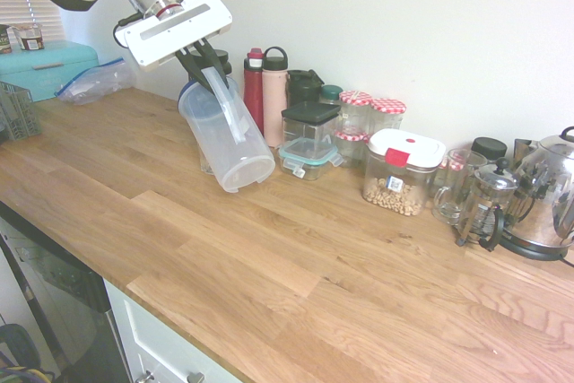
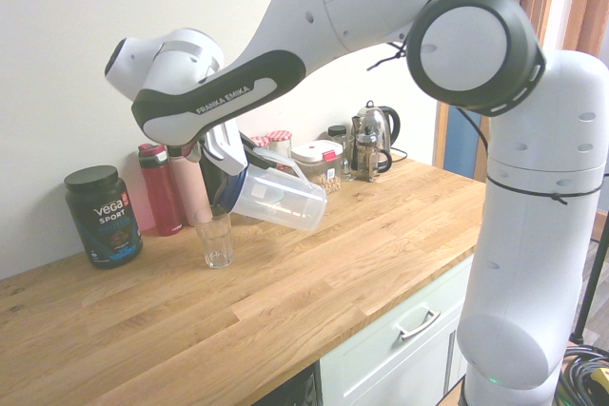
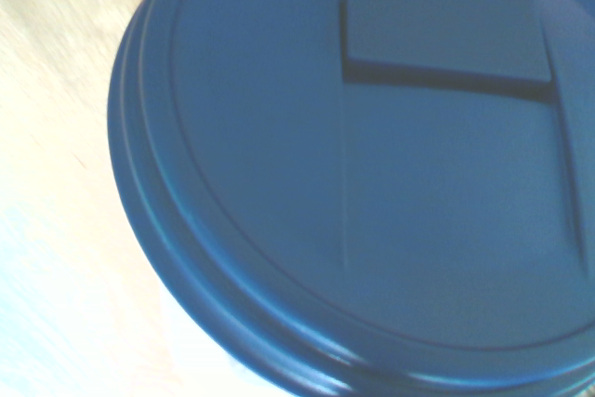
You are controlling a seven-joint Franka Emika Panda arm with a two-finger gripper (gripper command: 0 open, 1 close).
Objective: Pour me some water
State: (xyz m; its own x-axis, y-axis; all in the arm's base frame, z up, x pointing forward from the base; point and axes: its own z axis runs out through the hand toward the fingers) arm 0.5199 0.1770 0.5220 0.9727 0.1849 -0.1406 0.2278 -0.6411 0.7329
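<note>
A clear plastic pitcher (image 1: 229,136) with a dark blue lid (image 3: 372,165) hangs tilted above the wooden counter (image 1: 269,257). My gripper (image 1: 203,67) is shut on its handle. In the second exterior view the pitcher (image 2: 281,199) lies almost sideways, its lid end low over an upright drinking glass (image 2: 218,240) on the counter. My gripper (image 2: 225,154) holds it from above. The pitcher's body looks see-through, with no water visible in it. The wrist view is filled by the lid. In the first exterior view the pitcher hides most of the glass.
Along the wall stand a red bottle (image 1: 254,87), a pink bottle (image 1: 274,91), storage jars (image 1: 309,127), a white-lidded container (image 1: 402,172), a French press (image 1: 484,208) and a kettle (image 1: 547,195). A black tub (image 2: 102,216) stands left of the glass. A teal box (image 1: 45,69) sits far left.
</note>
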